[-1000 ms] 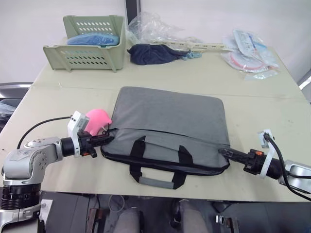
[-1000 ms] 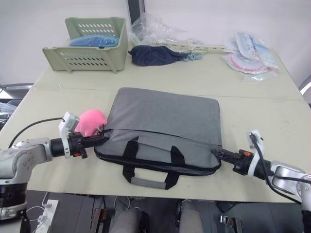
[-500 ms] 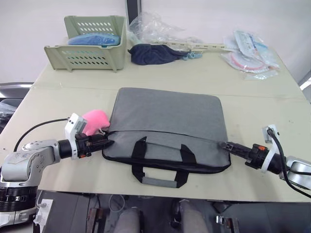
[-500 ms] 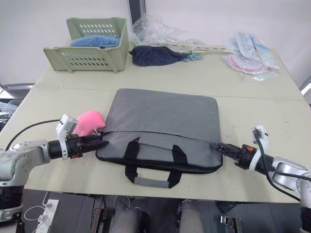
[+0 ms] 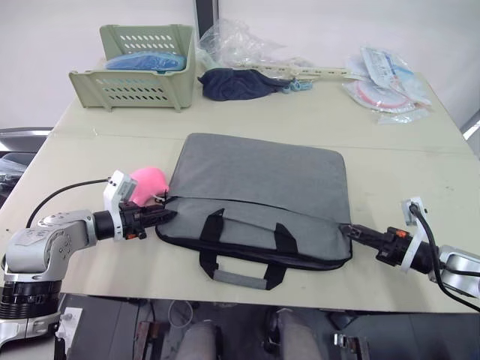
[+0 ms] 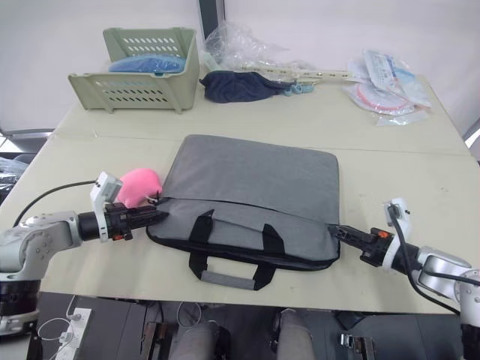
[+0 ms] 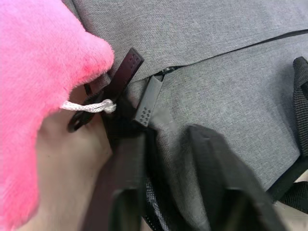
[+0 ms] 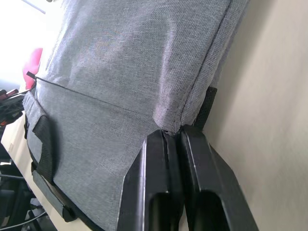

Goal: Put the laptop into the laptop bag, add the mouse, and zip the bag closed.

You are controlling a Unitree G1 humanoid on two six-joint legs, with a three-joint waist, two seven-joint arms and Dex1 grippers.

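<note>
Here the bag (image 5: pixel 259 196) lies flat mid-table, handles toward the near edge, its zipper line running across the near half. The left gripper (image 5: pixel 166 215) is closing on soft fabric at the near left corner, just beside the zipper pull (image 7: pixel 147 102) and a pink blob (image 5: pixel 147 182). The right gripper (image 6: pixel 335 231), fingers pressed together, nips the near right corner seam. The bag is likely limp and will bunch if dragged, so corners are best held taut and the small, stiff pull gripped by its tab. No laptop or mouse is to be seen; presumably both are inside.
</note>
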